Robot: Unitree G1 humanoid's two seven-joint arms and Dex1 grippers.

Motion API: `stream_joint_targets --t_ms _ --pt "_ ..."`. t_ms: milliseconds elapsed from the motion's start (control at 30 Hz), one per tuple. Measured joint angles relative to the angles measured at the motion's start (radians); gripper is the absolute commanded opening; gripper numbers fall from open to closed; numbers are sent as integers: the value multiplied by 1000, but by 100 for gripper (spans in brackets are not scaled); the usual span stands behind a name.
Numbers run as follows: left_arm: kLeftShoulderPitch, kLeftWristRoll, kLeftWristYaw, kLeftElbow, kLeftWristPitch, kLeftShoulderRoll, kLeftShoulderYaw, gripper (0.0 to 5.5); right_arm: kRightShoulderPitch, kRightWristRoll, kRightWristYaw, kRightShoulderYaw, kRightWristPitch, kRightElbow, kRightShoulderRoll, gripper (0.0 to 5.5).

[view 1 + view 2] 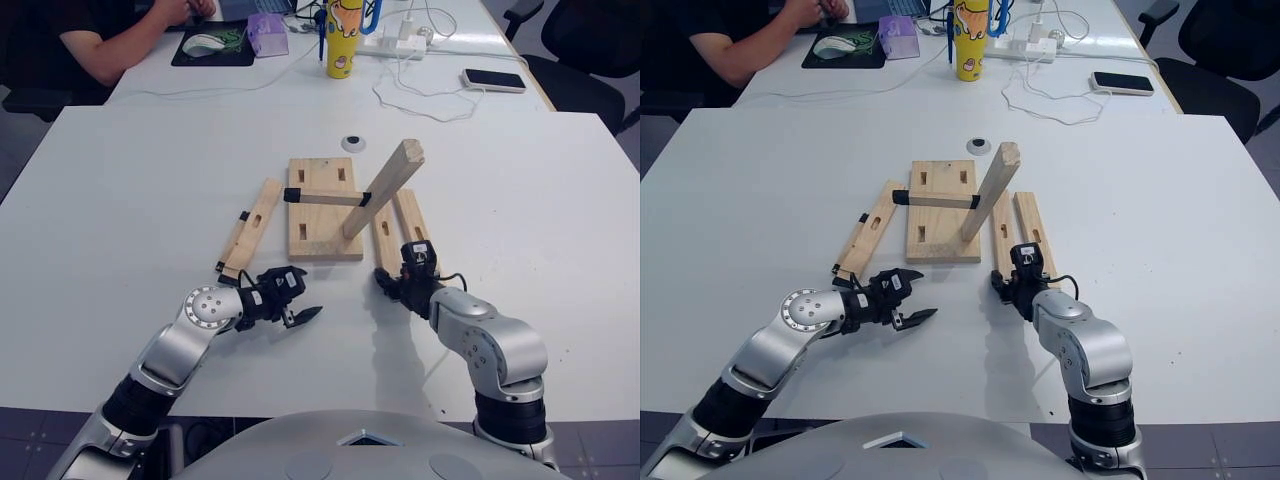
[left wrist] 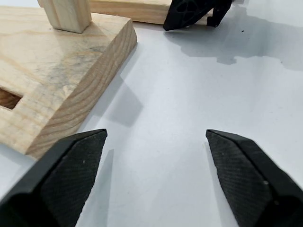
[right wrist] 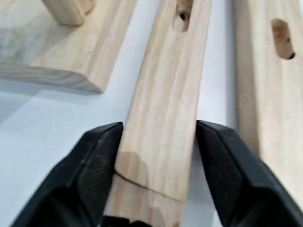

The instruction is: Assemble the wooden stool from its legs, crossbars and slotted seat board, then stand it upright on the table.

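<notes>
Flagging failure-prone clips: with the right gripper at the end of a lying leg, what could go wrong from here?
The right gripper grips the lying leg at its very end, so it may droop or twist when lifted. Swinging it could knock the tilted leg standing in the seat board.

Flat seat board, tilted leg standing in it; inner leg, outer leg right; fourth leg left.

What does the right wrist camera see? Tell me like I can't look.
The right gripper presses its black jaws on both sides of a wooden leg lying on the white table. Another slotted leg lies alongside; the seat board sits on the other side.
</notes>
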Motion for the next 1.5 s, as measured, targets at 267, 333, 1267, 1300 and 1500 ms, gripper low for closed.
stream_joint_targets --t_ms 267,333,1267,1300,1500 --pt "-6 -4 11 22 -8 -18 18 389 -20 -11 -8 -60 -71 48 40 205" --pt "-13 -10 11 27 -14 -18 33 389 -36 -18 -24 -107 -110 48 54 205" --pt "-45 -843 -21 -135 251 -139 478 389 -317 1346 483 -487 3 289 -258 205" --pt "-50 -892 -16 -141 267 -138 499 389 -292 1350 477 -479 -8 275 -254 205" --pt "-104 -1273 110 -149 323 -142 647 389 -154 1401 515 -452 -53 271 -268 205"
